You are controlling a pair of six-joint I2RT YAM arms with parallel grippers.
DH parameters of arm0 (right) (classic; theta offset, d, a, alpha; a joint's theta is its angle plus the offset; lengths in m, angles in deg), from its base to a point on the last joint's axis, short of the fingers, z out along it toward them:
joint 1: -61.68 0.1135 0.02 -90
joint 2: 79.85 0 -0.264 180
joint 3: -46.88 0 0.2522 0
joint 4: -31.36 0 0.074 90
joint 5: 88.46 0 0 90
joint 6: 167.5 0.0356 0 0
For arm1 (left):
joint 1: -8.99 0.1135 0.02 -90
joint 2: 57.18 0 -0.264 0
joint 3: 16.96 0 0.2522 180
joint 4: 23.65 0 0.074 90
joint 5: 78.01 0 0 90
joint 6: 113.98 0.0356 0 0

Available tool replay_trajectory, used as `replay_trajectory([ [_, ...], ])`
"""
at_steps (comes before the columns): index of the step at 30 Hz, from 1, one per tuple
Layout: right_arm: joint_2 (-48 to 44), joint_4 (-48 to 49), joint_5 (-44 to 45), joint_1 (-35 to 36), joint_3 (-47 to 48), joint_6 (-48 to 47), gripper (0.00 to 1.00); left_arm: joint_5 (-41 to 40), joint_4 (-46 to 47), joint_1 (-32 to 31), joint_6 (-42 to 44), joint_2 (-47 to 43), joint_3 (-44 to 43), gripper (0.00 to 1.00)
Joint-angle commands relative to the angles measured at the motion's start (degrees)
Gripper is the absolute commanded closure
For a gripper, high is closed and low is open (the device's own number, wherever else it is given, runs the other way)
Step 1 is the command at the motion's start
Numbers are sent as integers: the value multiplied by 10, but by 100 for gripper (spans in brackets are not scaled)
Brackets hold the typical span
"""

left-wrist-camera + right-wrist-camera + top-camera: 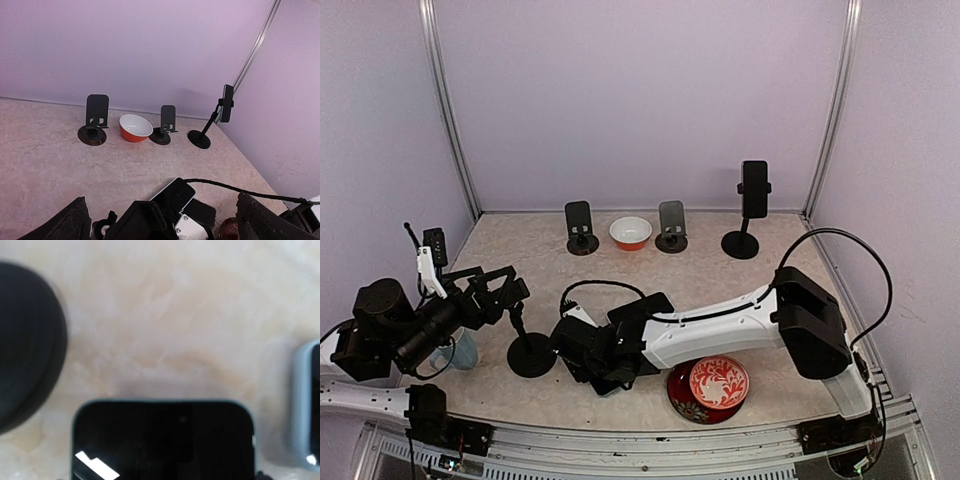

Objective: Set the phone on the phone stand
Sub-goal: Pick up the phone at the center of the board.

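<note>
Two claws work over the near part of the table (720, 275). Closest to the front edge, back under the right forearm, sits a red patterned bowl (718, 383), with little room between it and the rail.

Ahead of it the right claw (595, 368) hangs over a black phone (162, 440) lying flat on the marbled top. The phone's rounded end shows directly before this claw in the wrist view. Its own fingers are out of frame, so I cannot tell whether it is released or grasping. A white strip on the screen is too blurred to read.

To one side of this claw lies a second phone (307, 410) in a grey case. To the other side is the round base of the phone stand (532, 356), near the phone but apart from it.

By the top of that stand's stem hangs the left claw (505, 290), released, fingers (62, 225) spread wide.

Beyond both claws the tabletop runs bare to the far row. There stand a low black stand (580, 228), an orange bowl (631, 232) and a second low stand (671, 226). Farther right a tall stand (741, 243) clamps another phone (754, 188), close to the corner post (832, 110).
</note>
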Motion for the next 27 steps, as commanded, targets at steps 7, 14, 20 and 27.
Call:
replay_trajectory([
  [7, -127, 56, 83, -23, -37, -35, 28, 32, 21, 2, 12, -11, 3, 1],
  [14, -189, 128, 98, -27, -71, -76, 28, 55, 38, 2, 15, 16, 7, 1],
  [20, -167, 130, 79, -24, -54, -82, 28, 62, 54, 2, 18, 30, 12, 1],
  [27, -148, 133, 74, -19, -46, -85, 27, 64, 62, 2, 19, 31, 18, 1],
])
